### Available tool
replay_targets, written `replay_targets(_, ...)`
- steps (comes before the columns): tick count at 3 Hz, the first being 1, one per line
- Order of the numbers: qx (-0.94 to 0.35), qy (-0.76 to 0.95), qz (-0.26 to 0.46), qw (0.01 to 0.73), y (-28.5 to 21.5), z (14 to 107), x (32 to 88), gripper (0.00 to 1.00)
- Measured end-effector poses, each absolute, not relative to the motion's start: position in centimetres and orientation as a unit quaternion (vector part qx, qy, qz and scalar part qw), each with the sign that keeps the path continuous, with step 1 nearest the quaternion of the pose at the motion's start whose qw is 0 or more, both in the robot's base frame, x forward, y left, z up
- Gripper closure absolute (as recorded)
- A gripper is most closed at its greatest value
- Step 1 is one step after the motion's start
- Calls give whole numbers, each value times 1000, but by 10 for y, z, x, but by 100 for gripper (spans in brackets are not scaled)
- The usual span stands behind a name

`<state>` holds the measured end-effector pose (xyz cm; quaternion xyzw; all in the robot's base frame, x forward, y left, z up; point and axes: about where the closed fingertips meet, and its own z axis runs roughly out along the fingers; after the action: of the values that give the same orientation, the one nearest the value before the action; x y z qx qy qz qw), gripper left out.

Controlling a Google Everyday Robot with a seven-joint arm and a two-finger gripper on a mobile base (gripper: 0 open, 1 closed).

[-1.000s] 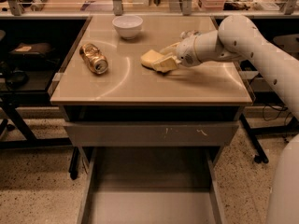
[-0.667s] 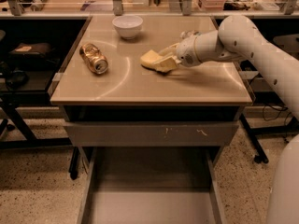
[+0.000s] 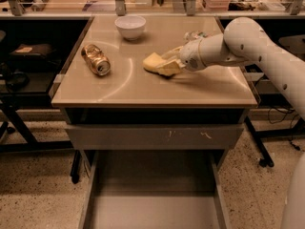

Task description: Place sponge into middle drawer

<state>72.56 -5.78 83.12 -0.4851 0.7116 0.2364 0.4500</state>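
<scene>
Camera view: the gripper [image 3: 167, 65] reaches in from the bench's right edge and pinches the right end of the sponge [image 3: 152, 62]. The sponge lies on the top near the middle, not yet lifted. The middle drawer [image 3: 152, 194] stands open below the front edge, with no sponge in it. By my reckoning the grasp is made, and lifting, carrying and release are left.

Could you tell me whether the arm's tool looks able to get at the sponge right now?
Probably yes: the tool is right at one end of the sponge on the tabletop, with nothing between them. The can and the bowl sit well clear of it.
</scene>
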Motion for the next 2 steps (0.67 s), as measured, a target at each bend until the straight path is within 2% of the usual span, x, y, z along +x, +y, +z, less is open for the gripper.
replay_targets(2, -487, 686, 207, 499, -82, 876, 639, 100)
